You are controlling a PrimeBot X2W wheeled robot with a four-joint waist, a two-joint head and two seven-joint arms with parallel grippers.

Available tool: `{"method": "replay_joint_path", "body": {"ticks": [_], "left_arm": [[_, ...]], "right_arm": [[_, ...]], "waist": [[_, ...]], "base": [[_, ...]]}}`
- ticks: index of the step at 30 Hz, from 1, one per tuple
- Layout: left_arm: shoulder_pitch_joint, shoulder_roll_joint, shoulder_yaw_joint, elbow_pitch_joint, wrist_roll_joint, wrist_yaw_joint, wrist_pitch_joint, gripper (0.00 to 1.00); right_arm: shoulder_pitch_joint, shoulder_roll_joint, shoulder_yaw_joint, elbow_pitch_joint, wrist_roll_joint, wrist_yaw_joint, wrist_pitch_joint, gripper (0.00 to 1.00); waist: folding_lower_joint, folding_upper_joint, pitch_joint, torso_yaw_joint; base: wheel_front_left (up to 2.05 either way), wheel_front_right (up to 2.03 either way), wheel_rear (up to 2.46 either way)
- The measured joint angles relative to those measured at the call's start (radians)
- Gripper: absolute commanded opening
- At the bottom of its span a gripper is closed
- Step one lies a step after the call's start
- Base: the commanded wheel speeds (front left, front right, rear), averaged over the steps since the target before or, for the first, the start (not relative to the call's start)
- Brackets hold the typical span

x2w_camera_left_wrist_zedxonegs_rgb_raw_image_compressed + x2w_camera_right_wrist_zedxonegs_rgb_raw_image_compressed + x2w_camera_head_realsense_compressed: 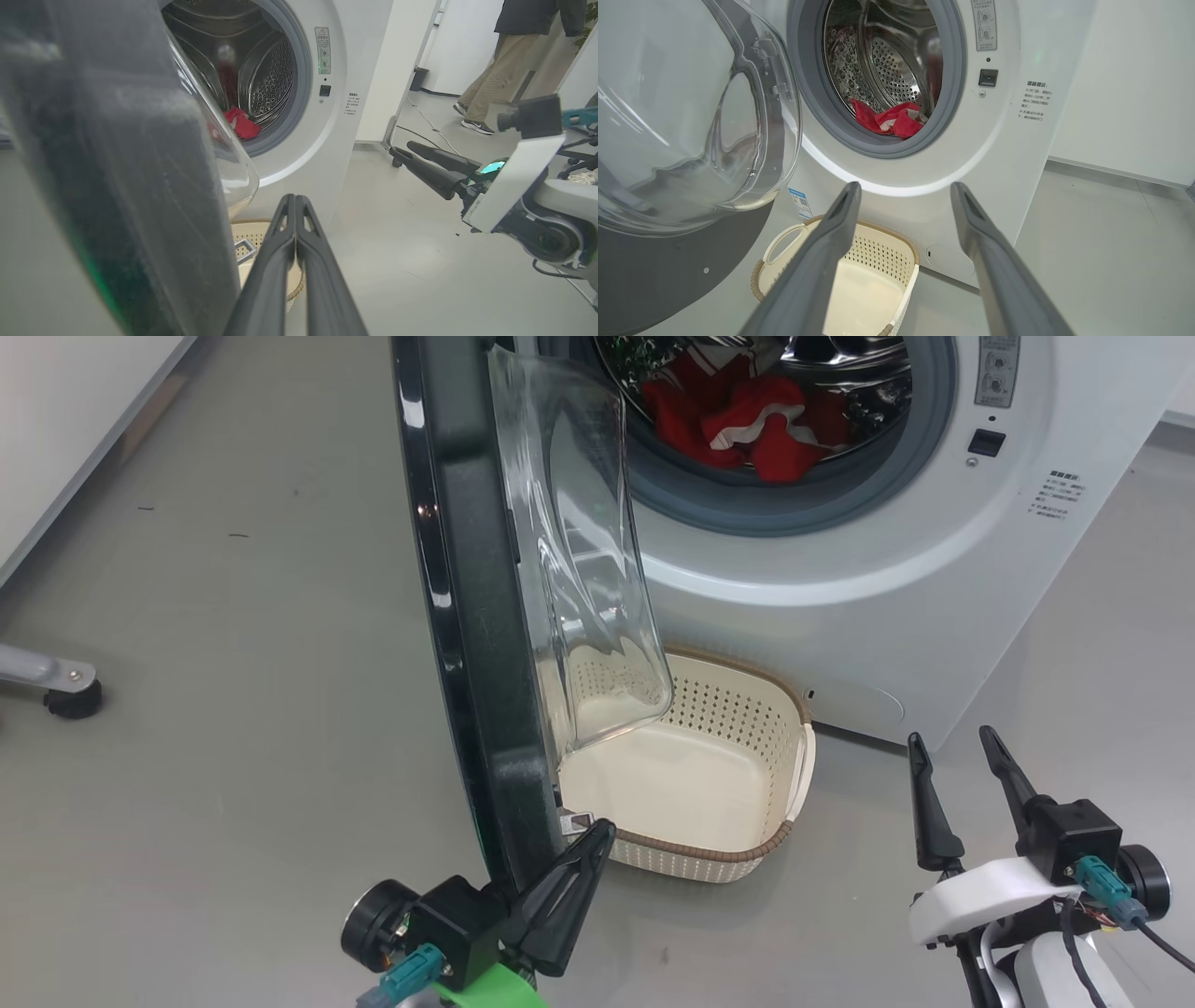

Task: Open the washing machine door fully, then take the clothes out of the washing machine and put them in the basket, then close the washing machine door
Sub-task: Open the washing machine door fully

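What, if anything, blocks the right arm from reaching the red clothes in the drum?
Probably nothing, likely yes: the right gripper is open and faces the drum mouth, the washing machine door hangs off to its left, and the red clothes lie near the front. The basket sits below that line.

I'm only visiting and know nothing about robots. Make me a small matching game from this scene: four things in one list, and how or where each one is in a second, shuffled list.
Things
1. bright red clothes with white stripes
2. small cream perforated plastic basket
3. left gripper with long dark fingers
4. right gripper with long dark fingers

States
A. jaws spread apart
B. empty, standing on the grey floor
C. inside the big white washing machine
D. jaws pressed together

Pairs: 1-C, 2-B, 3-D, 4-A
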Motion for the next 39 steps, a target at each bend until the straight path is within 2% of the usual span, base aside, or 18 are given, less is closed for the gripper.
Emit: {"method": "replay_joint_path", "body": {"ticks": [16,33,39], "left_arm": [[0.001,0.000,0.030,0.058,-0.001,0.028,-0.001,0.00],[0.001,-0.011,0.075,0.094,0.001,0.079,-0.037,0.00],[0.003,-0.010,0.109,0.110,0.002,0.111,-0.052,0.00]], "right_arm": [[-0.001,0.007,-0.014,0.005,-0.009,0.010,0.000,1.00],[-0.002,0.010,-0.033,0.012,-0.010,0.022,0.000,1.00],[-0.002,0.012,-0.036,0.013,-0.010,0.023,0.000,1.00]], "waist": [[0.0000,0.0000,0.011,0.004],[0.0000,0.0000,0.005,0.009],[0.0000,0.0000,0.002,0.011]], "base": [[0.00,0.00,0.00],[0.00,0.00,0.00],[0.00,0.00,0.00]]}}
